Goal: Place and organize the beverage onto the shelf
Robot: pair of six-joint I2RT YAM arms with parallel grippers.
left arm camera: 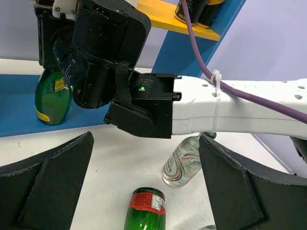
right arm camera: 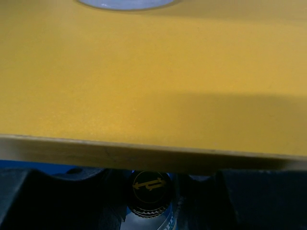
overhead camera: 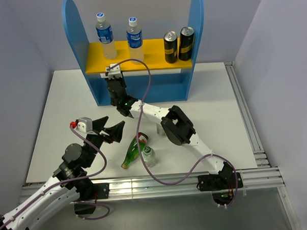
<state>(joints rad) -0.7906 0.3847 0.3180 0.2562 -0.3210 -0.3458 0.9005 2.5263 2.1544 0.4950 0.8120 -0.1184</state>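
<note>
Placing step: right claw (right arm camera: 149, 201) clamps green bottle (left arm camera: 51, 98) on shelf (overhead camera: 162, 86) base, left claw (overhead camera: 112, 126) open; next should be release, retreat.

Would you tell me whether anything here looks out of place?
A green bottle lies on its side on the table, just ahead of the open left gripper; everything on the yellow shelf board stands upright.

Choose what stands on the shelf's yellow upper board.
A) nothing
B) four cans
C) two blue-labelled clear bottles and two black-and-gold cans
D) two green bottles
C: in the top view, the left clear bottle, the right clear bottle and two black-and-gold cans stand on the yellow board.
</note>
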